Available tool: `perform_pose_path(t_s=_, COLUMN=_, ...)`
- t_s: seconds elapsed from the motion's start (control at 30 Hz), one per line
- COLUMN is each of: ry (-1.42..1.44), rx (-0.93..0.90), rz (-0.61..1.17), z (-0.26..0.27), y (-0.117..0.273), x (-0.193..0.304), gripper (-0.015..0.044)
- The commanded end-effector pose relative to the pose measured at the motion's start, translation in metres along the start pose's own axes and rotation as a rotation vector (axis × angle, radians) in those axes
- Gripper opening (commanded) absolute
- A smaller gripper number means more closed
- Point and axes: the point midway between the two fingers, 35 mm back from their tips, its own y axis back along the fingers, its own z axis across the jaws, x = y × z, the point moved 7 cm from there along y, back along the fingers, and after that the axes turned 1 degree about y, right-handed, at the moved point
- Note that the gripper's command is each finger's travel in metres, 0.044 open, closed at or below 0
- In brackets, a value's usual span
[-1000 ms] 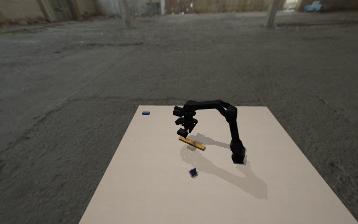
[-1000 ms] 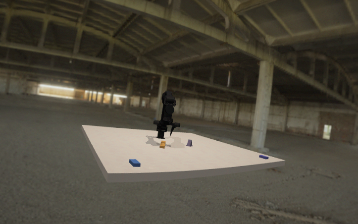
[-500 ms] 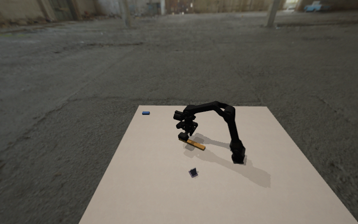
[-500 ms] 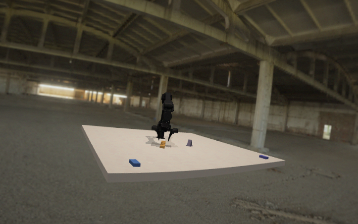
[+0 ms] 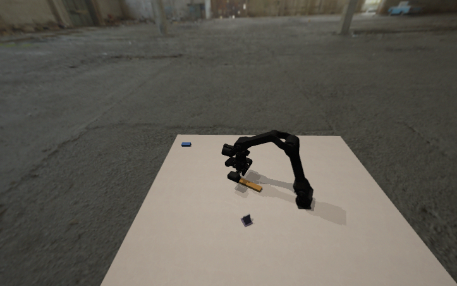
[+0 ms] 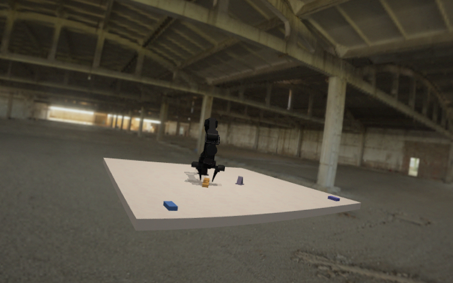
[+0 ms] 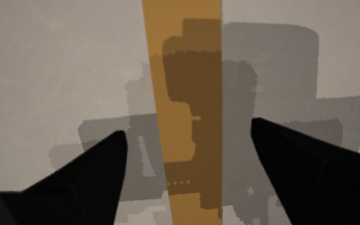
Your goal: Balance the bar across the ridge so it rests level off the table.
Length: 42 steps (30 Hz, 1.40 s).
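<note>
The orange bar (image 5: 253, 185) (image 6: 205, 184) (image 7: 207, 149) lies flat on the table. My gripper (image 6: 207, 181) (image 7: 189, 132) is open and points down over the bar, a little above it. In the wrist view the bar runs lengthwise between the two fingertips, with a gap on each side; the right finger is somewhat nearer to it. In the top view the gripper hides the bar's far left end. The small dark purple ridge (image 5: 246, 219) (image 6: 239, 180) stands on the table apart from the bar, with nothing on it.
A blue block (image 5: 186, 144) (image 6: 170, 205) lies near a table corner. A thin purple-blue block (image 6: 333, 198) lies near another corner in the exterior view. The arm's base (image 5: 304, 200) stands on the table (image 5: 294, 255) (image 6: 263, 200) to the right of the bar in the top view.
</note>
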Motion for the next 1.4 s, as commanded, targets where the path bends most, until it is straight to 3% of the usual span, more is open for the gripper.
perform_pose_path(t_s=0.0, ry=0.006, rx=0.006, rz=0.004, z=-0.001, y=-0.009, x=0.000, gripper=0.0315)
perform_pose_path(t_s=0.6, ry=0.006, rx=0.006, rz=0.004, z=-0.001, y=-0.015, x=0.001, gripper=0.0315)
perform_pose_path(t_s=0.83, ry=0.000, rx=0.000, rz=0.005, z=0.000, y=-0.014, x=0.001, gripper=0.0131)
perform_pose_path(t_s=1.07, ry=0.000, rx=0.000, rz=0.005, z=0.000, y=-0.014, x=0.001, gripper=0.0085)
perform_pose_path(t_s=1.17, ry=0.000, rx=0.001, rz=0.005, z=0.000, y=-0.010, x=0.000, gripper=0.0006)
perform_pose_path(t_s=1.37, ry=0.001, rx=0.001, rz=0.004, z=0.000, y=0.005, x=-0.002, gripper=0.0000)
